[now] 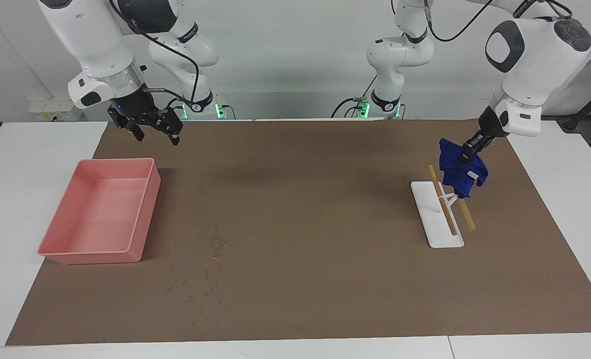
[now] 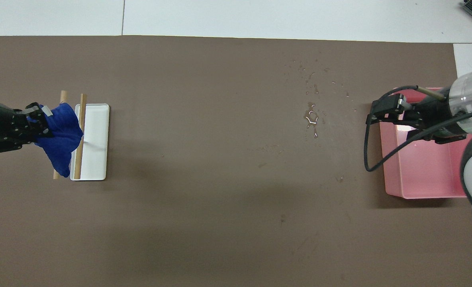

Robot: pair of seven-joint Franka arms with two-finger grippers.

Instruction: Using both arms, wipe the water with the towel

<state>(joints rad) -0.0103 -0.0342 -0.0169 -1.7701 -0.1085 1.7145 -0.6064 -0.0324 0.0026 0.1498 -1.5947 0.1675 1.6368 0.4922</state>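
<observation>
The deep-blue towel (image 1: 459,175) hangs bunched from my left gripper (image 1: 469,151), which is shut on its top. It hangs over the wooden rods of a small white rack (image 1: 437,219) at the left arm's end of the table. In the overhead view the left gripper (image 2: 34,121) holds the towel (image 2: 62,137) over the rack (image 2: 96,143). The water (image 1: 215,271) is a patch of droplets and wet specks on the brown mat, beside the pink tray; it glistens in the overhead view (image 2: 311,115). My right gripper (image 1: 156,134) is open and empty, up over the tray's edge; it also shows in the overhead view (image 2: 379,115).
A pink rectangular tray (image 1: 148,209) stands at the right arm's end of the table, also seen in the overhead view (image 2: 391,175). The brown mat (image 1: 315,199) covers most of the white table.
</observation>
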